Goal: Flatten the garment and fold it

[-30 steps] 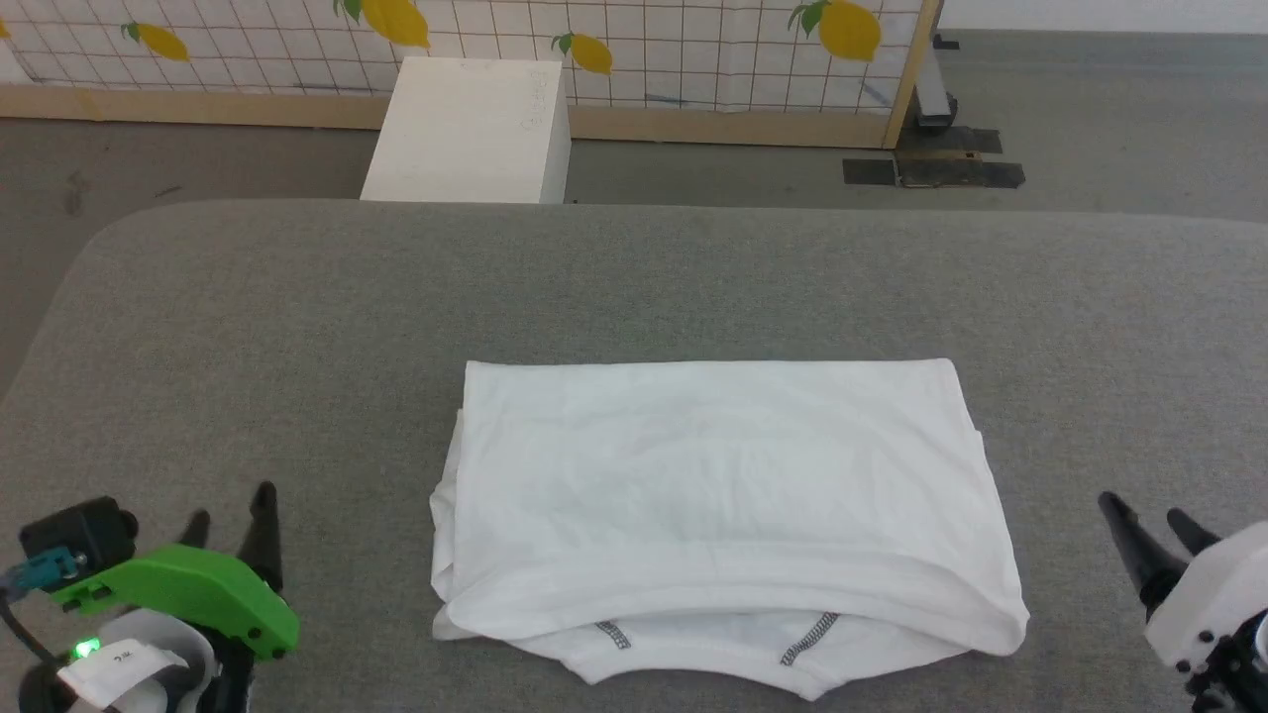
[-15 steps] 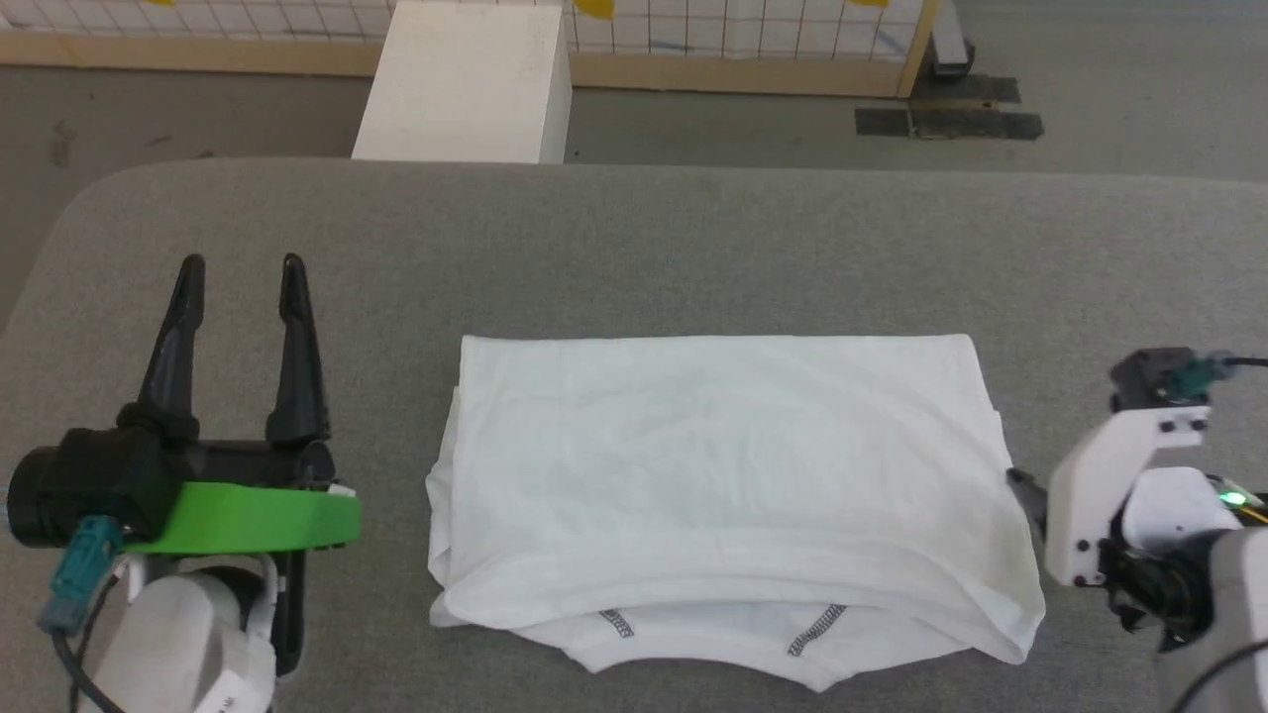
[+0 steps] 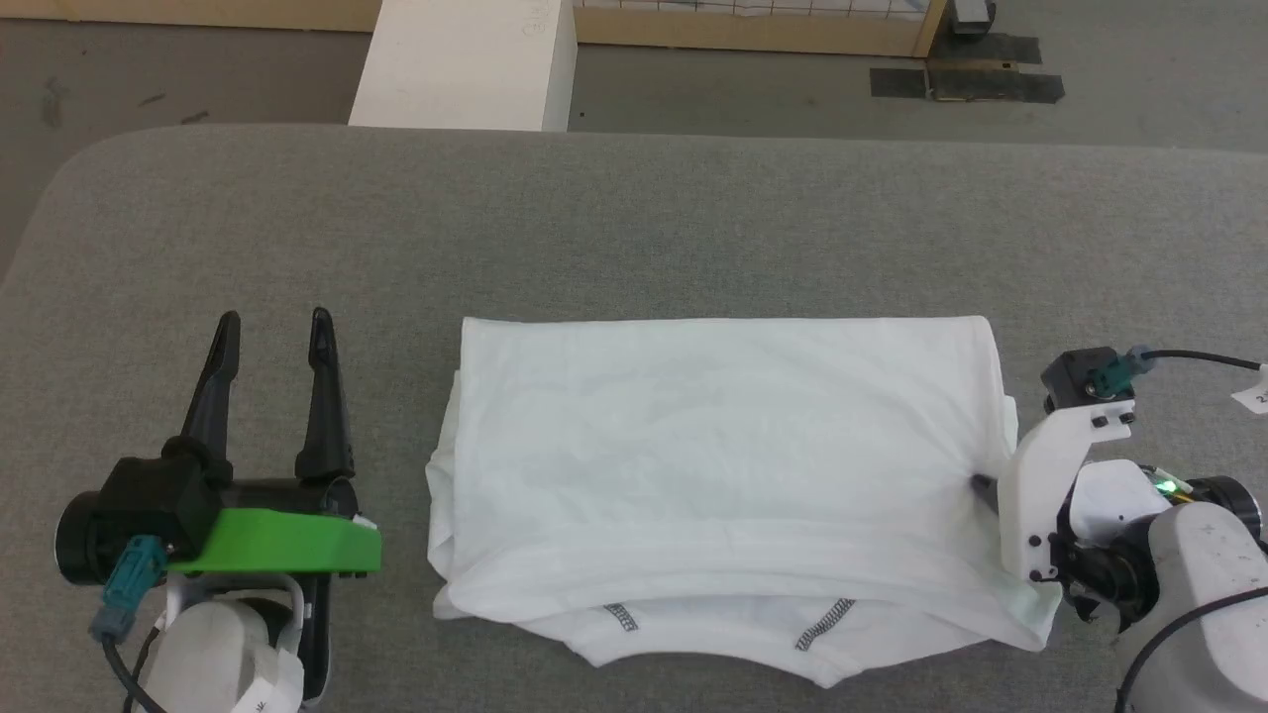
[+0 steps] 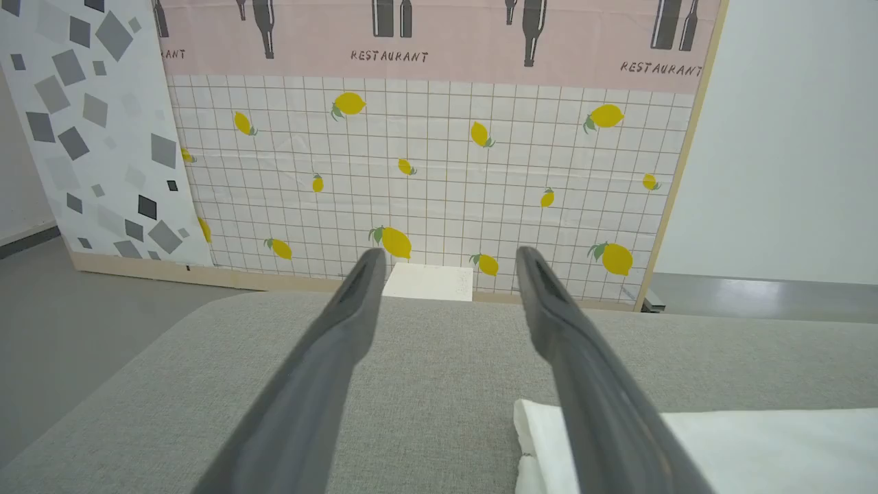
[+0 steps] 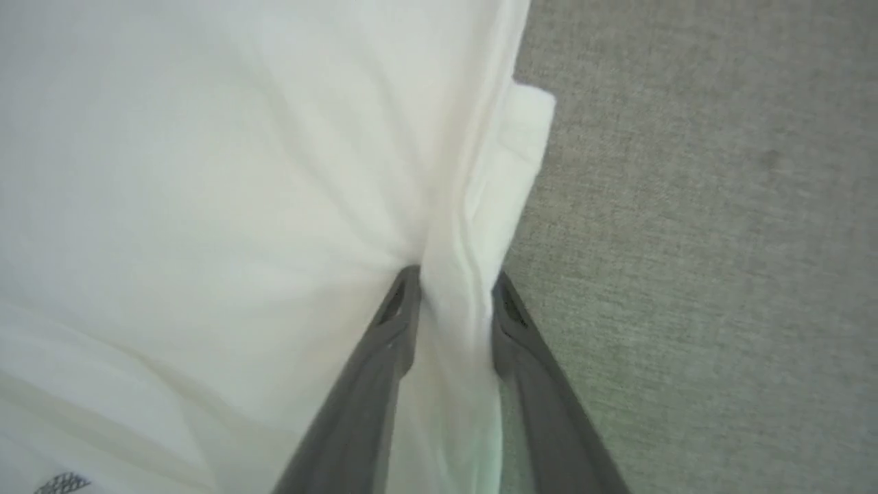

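The garment (image 3: 713, 446) is a white T-shirt folded into a wide rectangle on the grey padded table (image 3: 634, 228), with grey zigzag seams peeking out at its near edge. My right gripper (image 3: 983, 485) reaches in from the right, and its fingers pinch a bunched fold of the garment's (image 5: 206, 171) right edge. In the right wrist view the right gripper (image 5: 455, 276) has fabric puckering around its tips. My left gripper (image 3: 274, 322) stands open to the left of the garment, apart from it, fingers pointing away. Between the left gripper's (image 4: 447, 255) fingers there is nothing, and the garment's corner (image 4: 754, 446) lies at lower right.
A white box (image 3: 466, 59) stands on the floor beyond the table's far edge. Behind the box (image 4: 429, 281) is a lemon-patterned screen (image 4: 439, 171). The table's rounded left corner lies near my left arm. Bare grey surface lies beyond the garment.
The head camera has tilted down. My right gripper came in from the lower right onto the garment's right edge and closed on a fold. My left gripper rose into view, staying open.
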